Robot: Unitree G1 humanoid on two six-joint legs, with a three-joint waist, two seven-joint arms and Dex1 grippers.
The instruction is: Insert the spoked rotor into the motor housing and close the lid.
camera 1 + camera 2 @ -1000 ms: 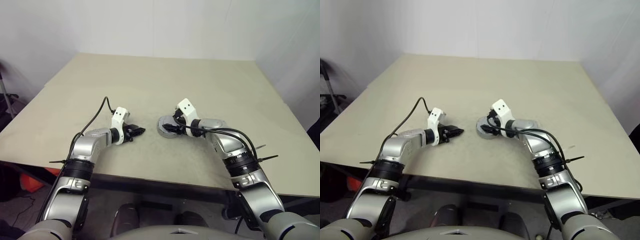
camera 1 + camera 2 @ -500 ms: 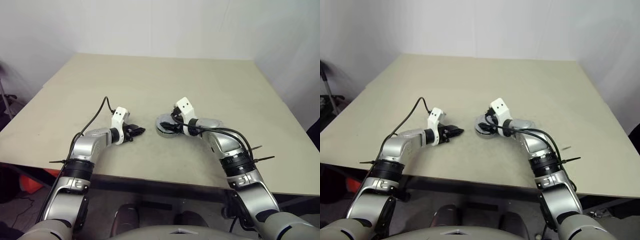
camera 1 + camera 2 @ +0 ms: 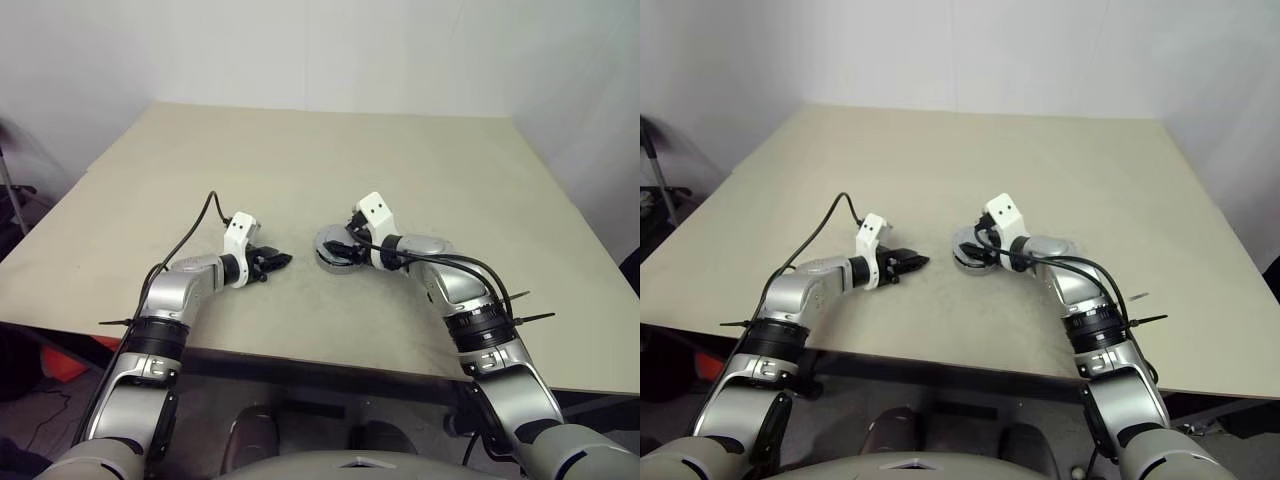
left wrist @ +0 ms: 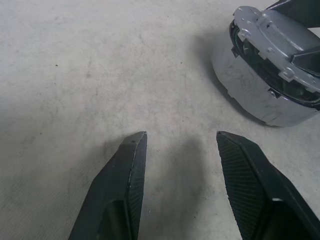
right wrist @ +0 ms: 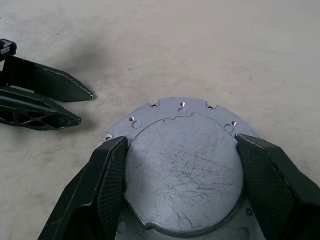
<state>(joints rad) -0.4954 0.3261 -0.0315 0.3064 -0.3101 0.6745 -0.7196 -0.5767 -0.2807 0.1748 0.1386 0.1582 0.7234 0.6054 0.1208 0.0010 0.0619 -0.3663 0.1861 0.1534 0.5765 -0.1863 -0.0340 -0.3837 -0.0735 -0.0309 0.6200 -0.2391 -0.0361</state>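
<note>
The motor housing [image 4: 252, 95], a squat silver round body, stands on the table between my two arms. The grey scratched lid [image 5: 182, 165] lies on top of it, tilted, with a dark gap under one edge in the left wrist view. My right gripper [image 3: 337, 250] is shut on the lid, one finger on each side of its round raised face. My left gripper [image 4: 180, 137] hovers open and empty just above the table, a short way left of the housing, pointing at it. The spoked rotor is hidden.
The beige table [image 3: 300, 160] stretches wide behind and beside the arms. Its front edge [image 3: 300, 358] runs close under my elbows. White walls close off the back.
</note>
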